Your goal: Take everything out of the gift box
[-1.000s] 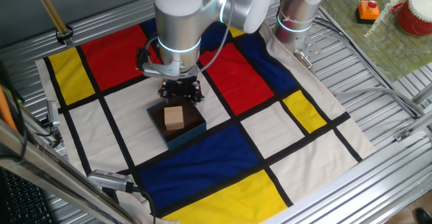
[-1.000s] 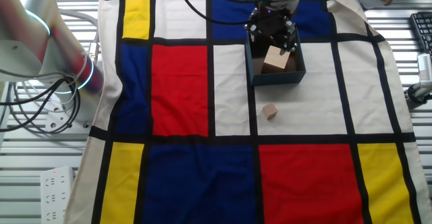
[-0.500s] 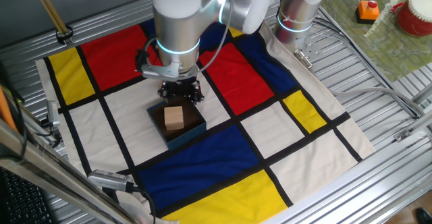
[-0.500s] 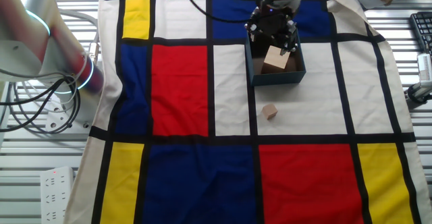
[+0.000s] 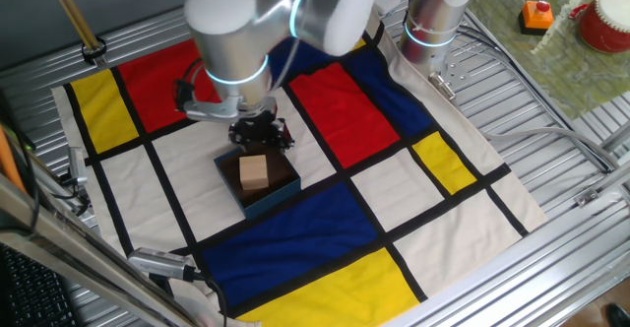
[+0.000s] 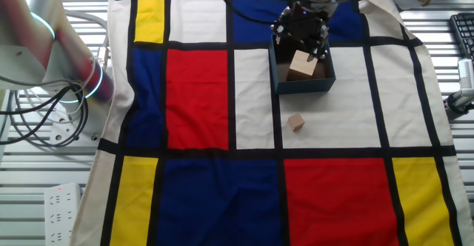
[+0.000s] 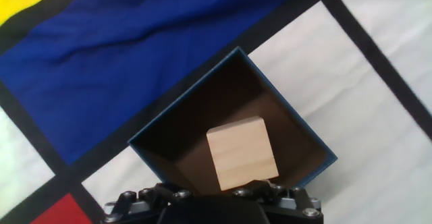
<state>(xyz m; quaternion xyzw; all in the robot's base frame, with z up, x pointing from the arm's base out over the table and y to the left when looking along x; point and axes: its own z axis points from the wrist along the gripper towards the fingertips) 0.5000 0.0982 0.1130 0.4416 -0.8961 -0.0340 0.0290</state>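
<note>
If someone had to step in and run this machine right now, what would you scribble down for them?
End effector: hovering over the far edge of the gift box; it is open, and it holds nothing visible.
Gift box: on a white square of the patterned cloth, one wooden block inside it.
Done: a smaller wooden block already lies on the cloth beside the box.
Left: grasp the block in the box, lift it out, set it on the cloth.

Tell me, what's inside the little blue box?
One wooden block sits inside the box. The gripper covers the box's back corner, so that corner can't be seen.
</note>
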